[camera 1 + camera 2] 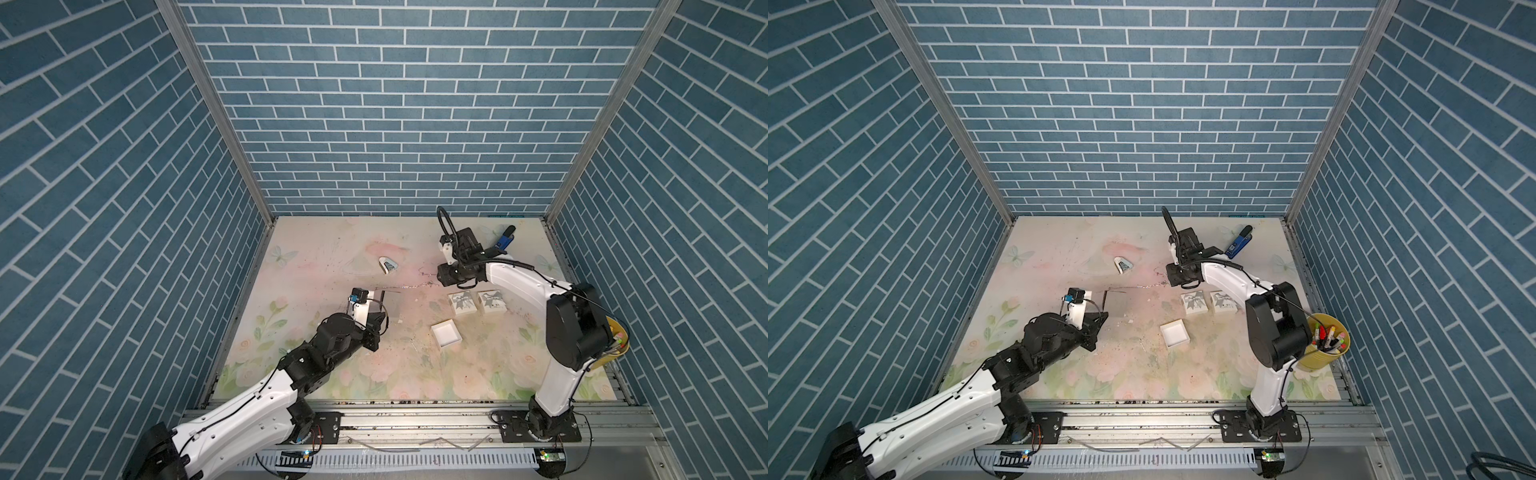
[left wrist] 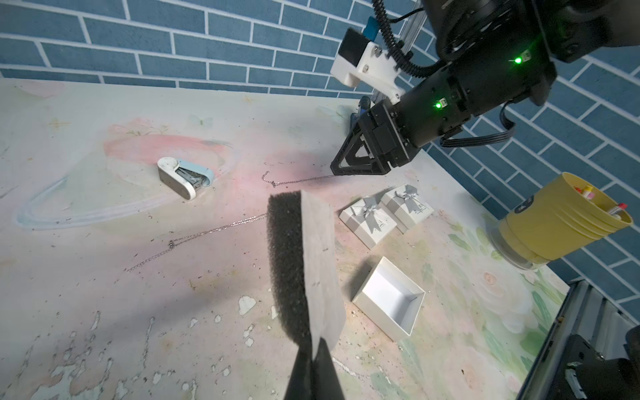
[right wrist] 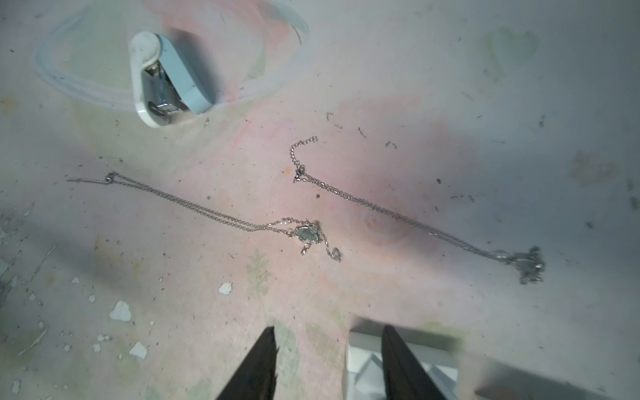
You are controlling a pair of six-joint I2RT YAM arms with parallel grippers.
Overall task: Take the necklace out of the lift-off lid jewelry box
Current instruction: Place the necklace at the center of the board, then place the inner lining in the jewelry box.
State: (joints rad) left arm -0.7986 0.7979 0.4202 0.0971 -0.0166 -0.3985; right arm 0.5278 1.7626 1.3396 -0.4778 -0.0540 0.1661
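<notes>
The open white jewelry box base (image 1: 446,334) (image 2: 389,298) sits empty on the mat. Two thin silver necklaces lie stretched out behind it: one (image 3: 214,214) (image 2: 214,232) toward the left arm, the other (image 3: 398,214) (image 2: 298,180) ending close to my right gripper (image 3: 329,330) (image 1: 439,277). That gripper hovers just over the mat, open, with nothing between its fingers. My left gripper (image 2: 317,343) (image 1: 1104,316) is shut on the lower corner of a grey card backed with black foam (image 2: 304,263), held upright above the mat.
Two white gift box lids with bows (image 1: 462,303) (image 1: 491,301) stand right of centre. A white and pale blue stapler (image 1: 388,265) lies behind the necklaces, a dark blue one (image 1: 1239,243) at the back right. A yellow cup of pens (image 1: 1325,343) stands by the right arm.
</notes>
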